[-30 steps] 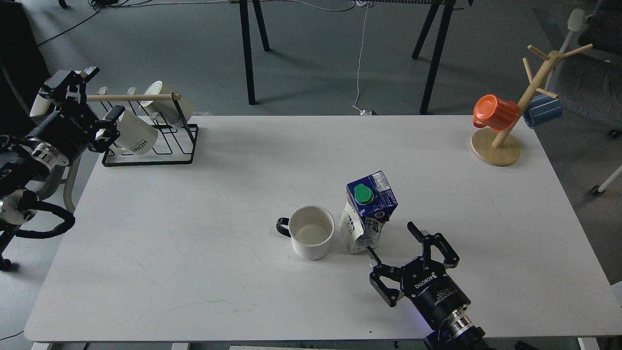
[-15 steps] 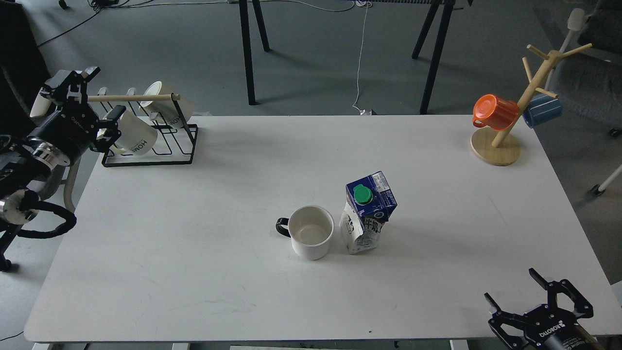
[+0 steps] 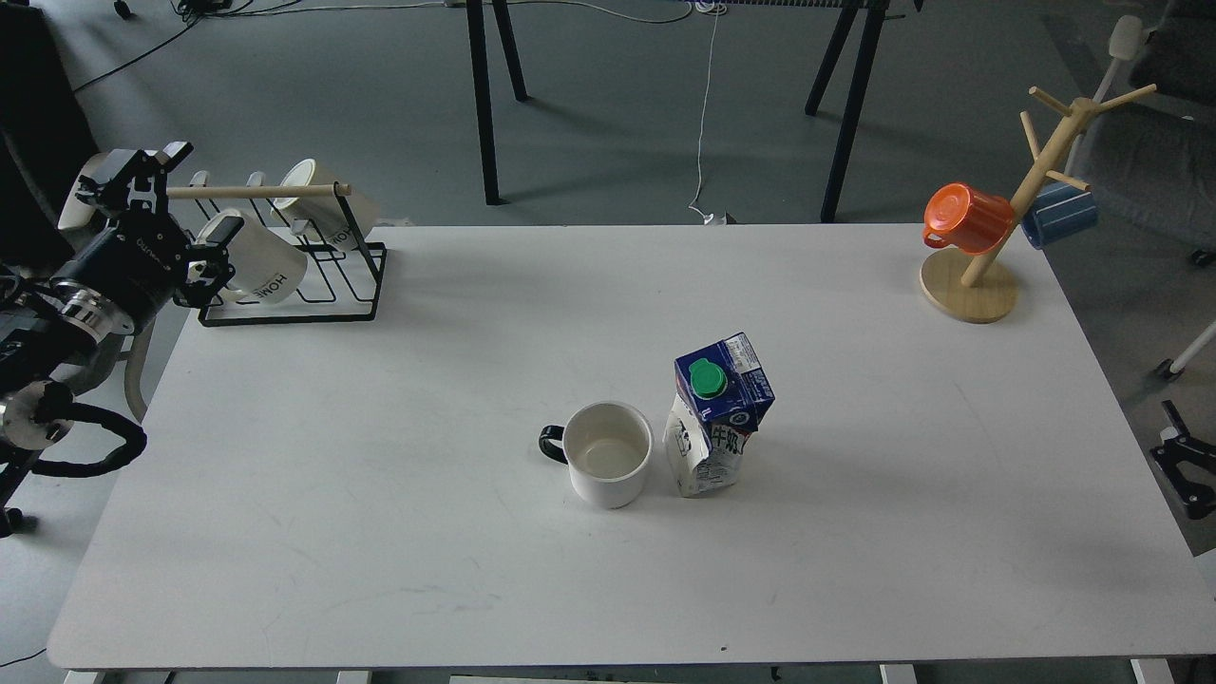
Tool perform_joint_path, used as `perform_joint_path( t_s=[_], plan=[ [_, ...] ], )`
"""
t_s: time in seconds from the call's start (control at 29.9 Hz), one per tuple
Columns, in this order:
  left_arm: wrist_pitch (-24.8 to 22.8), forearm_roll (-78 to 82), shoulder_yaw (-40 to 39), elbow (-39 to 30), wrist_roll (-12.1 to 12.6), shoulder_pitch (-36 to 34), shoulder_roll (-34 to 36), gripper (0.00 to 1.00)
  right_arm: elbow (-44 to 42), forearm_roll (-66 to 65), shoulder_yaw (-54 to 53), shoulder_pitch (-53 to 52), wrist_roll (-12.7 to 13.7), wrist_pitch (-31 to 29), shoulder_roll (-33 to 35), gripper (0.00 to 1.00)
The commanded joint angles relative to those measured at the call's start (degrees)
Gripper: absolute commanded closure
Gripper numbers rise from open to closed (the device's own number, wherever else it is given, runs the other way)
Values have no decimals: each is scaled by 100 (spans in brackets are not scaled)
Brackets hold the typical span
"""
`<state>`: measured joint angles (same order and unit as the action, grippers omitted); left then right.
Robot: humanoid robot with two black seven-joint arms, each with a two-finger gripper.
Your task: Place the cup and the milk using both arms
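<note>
Cup (image 3: 608,454) and milk (image 3: 719,414) are found standing upright, side by side, near the middle of the white tabletop (image 3: 380,494). The cup is a plain white ceramic mug; its small black handle is turned to the left, its mouth faces upward, and a bare, pale interior is seen. No lettering is observed on it. The milk is a gable-top carton placed just beside the cup on the right, a narrow gap being visible between the two. Its top is dark blue and carries a round green screw cap (image 3: 708,379); its lower part is white with blue print and appears creased. The carton is noted to be taller than the cup.

The left tool (image 3: 176,209) is seen off the tabletop's far left corner, beside a black wire rack (image 3: 356,266) on which cream mugs (image 3: 261,261) are hung. Its fingers are spread apart and nothing is held between them; one fingertip lies close to a cream mug, though contact cannot be confirmed. The right tool (image 3: 1183,465) is only partly in view at the right edge, beyond the tabletop, and whether it is open or closed cannot be told.

At the far right corner a wooden mug tree (image 3: 988,271) is recorded, bearing an orange mug (image 3: 967,220) and a blue mug (image 3: 1059,215). Both tools are well apart from the cup and the milk.
</note>
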<state>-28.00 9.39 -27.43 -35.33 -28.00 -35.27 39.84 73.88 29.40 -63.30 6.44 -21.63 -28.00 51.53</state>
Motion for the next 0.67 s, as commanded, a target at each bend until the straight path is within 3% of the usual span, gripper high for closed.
perform_joint_path(
  t_s=[0.0,0.27,0.63],
  plan=[
    [0,-16,-17,0,0,29,41,3,-400,-13,124,-757,9,0,59,3],
    [0,-16,-456,-27,0,249,33,3,-858,-22,1337,-2208,9,0,7,3],
    [0,-7,-570,-27,0,284,103,3,-893,-66,1382,-2261,-17,0,-11,3]
  ],
)
